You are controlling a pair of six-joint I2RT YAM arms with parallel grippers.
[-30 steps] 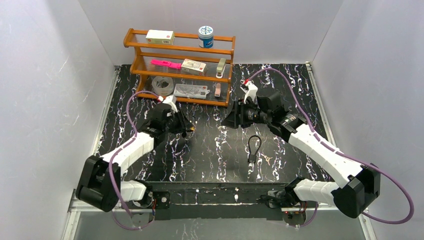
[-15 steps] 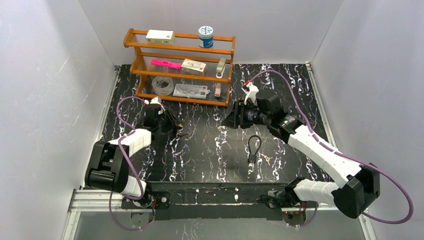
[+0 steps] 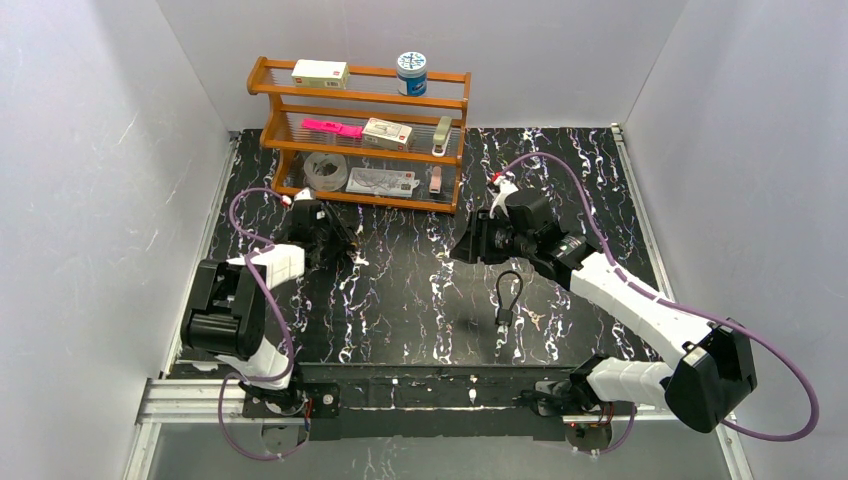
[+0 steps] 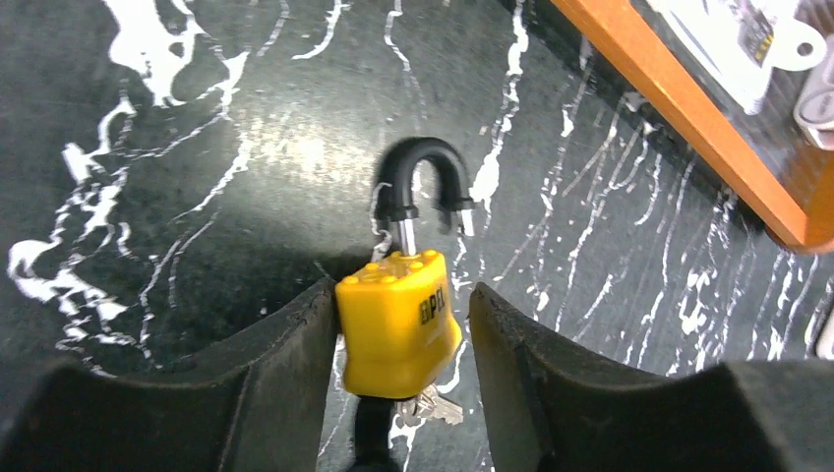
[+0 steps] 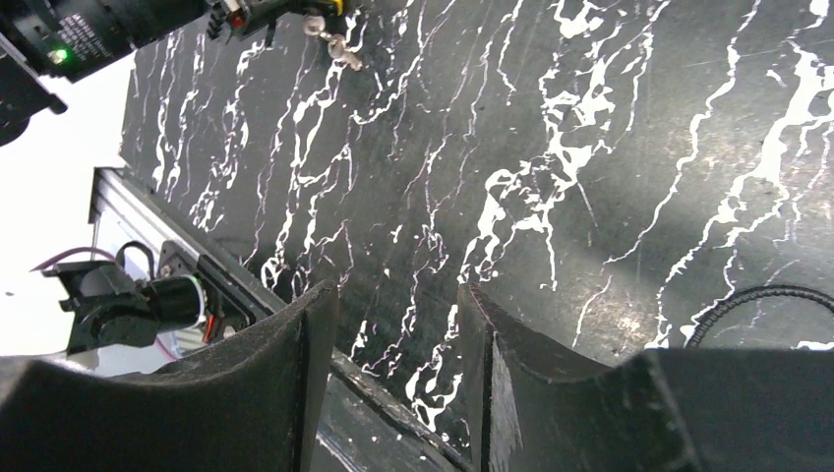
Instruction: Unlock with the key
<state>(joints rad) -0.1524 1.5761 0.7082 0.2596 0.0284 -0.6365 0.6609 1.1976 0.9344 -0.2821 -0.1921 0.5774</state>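
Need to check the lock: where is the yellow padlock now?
In the left wrist view, the yellow padlock sits between the fingers of the left gripper, at the table's left, in front of the wooden shelf.

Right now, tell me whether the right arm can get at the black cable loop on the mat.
Probably yes: the right gripper hangs with jaws open and empty, and the black cable loop lies uncovered on the mat close beside it, nothing between.

Black white-veined desk [image 3: 420, 290]. Orange wooden three-tier rack [image 3: 370, 97] stands at far edge. Black looped cable lock [image 3: 503, 318] lies right of centre, small silvery key [image 3: 538, 319] just beside.
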